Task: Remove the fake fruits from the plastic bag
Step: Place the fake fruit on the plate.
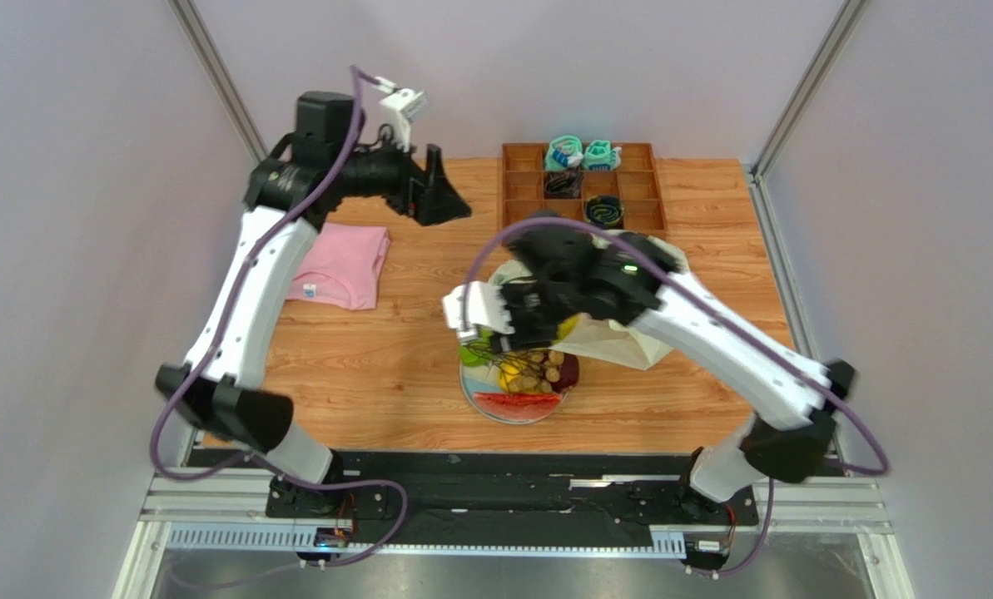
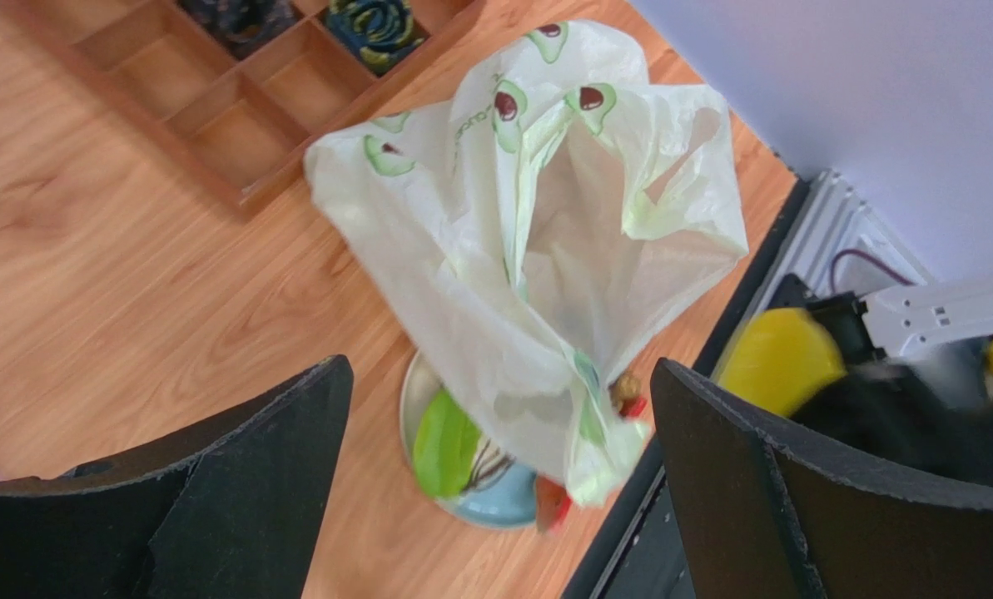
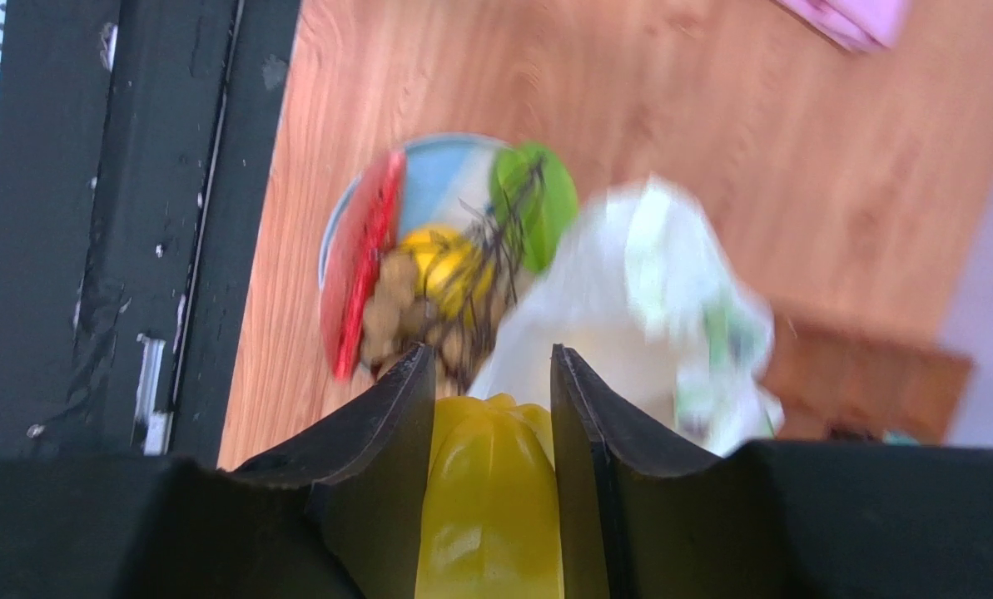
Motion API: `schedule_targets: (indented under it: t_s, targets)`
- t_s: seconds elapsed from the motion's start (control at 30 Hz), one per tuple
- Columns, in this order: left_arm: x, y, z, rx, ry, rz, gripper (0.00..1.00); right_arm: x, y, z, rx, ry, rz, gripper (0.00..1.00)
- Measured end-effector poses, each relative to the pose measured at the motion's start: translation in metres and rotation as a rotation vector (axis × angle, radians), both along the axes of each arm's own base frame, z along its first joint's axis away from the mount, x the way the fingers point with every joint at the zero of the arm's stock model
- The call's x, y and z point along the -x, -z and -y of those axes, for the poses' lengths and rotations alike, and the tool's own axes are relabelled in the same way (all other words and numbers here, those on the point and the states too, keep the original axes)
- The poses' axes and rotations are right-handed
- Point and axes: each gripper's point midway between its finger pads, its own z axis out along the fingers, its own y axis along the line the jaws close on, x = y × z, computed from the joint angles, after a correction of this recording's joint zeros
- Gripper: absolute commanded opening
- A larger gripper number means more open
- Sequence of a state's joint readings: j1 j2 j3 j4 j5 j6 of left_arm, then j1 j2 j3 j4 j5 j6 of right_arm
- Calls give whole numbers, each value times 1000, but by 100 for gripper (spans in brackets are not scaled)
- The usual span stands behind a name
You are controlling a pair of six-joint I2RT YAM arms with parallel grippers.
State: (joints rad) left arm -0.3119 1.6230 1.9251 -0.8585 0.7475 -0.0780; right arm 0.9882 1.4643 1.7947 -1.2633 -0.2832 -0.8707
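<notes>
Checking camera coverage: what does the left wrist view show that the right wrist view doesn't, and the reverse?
Left wrist only: the plastic bag's open mouth and avocado print, and the open left end effector. Right wrist only: the yellow fake fruit on the plate. Both: the right end effector clamped on a yellow fake fruit, the bag, the plate and its green piece.

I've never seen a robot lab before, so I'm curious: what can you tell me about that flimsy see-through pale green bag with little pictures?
The thin, crinkly, translucent pale yellow-green plastic bag is printed with halved avocados. It sits crumpled on the wooden table, mouth gaping, nothing showing inside. Its lower end drapes over the rim of the round plate of toy fruits. From above, the white right arm hides much of it. Neither the left end effector nor the right end effector grips it.
</notes>
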Motion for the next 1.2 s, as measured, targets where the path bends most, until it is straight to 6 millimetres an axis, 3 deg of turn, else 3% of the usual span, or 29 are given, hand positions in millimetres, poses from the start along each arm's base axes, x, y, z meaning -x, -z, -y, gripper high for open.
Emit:
schedule_targets:
  t_s: [0.17, 0.23, 0.4, 0.6, 0.93, 1.2]
  targets:
    - [67, -37, -53, -3, -106, 152, 99, -2, 80, -80, 140, -117, -141, 0]
    - [91, -47, -69, 2, -140, 208, 99, 4, 99, -103, 161, -137, -194, 0]
    - [122, -53, -102, -10, -252, 290, 99, 27, 113, -137, 122, -146, -295, 0]
    - [125, -47, -120, 6, -325, 273, 99, 40, 112, -164, 38, -140, -380, 0]
    - [112, -24, -132, 43, -383, 156, 98, 39, 158, -205, -30, -147, -492, 0]
    - [105, -19, -131, 47, -371, 126, 97, 27, 183, -211, -45, -141, -498, 0]
